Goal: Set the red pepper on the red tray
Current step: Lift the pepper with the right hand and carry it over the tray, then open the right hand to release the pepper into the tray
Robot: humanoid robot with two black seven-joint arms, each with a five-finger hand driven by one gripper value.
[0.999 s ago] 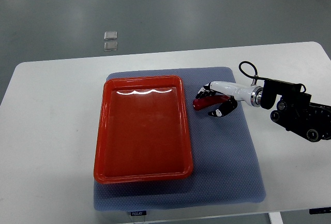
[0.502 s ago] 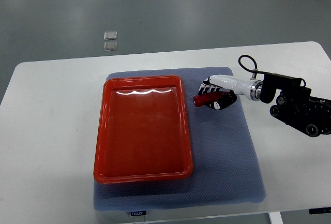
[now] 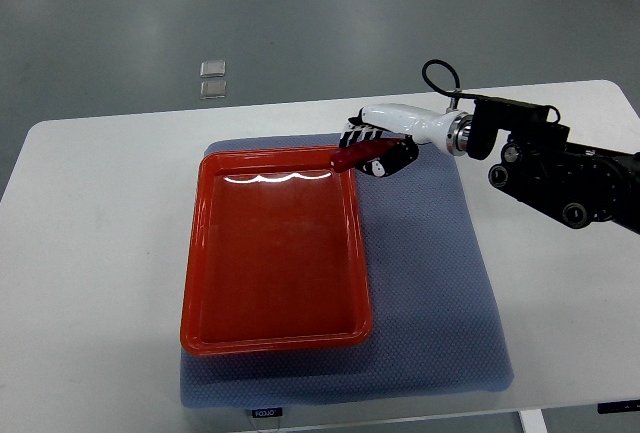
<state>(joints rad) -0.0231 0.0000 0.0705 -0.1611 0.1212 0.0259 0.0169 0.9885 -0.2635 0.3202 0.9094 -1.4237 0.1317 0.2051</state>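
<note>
Red pepper (image 3: 352, 156), slim, glossy: gripped in right hand's (image 3: 378, 149) curled fingers, long axis pointing left, tip overhanging far right corner of red plastic tray (image 3: 196, 253).

Blue-grey mat (image 3: 440, 293) on white table (image 3: 100, 253); two small squares (image 3: 213, 78) on floor.

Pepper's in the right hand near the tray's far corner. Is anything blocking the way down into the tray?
Nothing visible. The right hand holds the red pepper at the far right corner of the red tray, its tip over the rim. The tray's inside looks bare.
</note>
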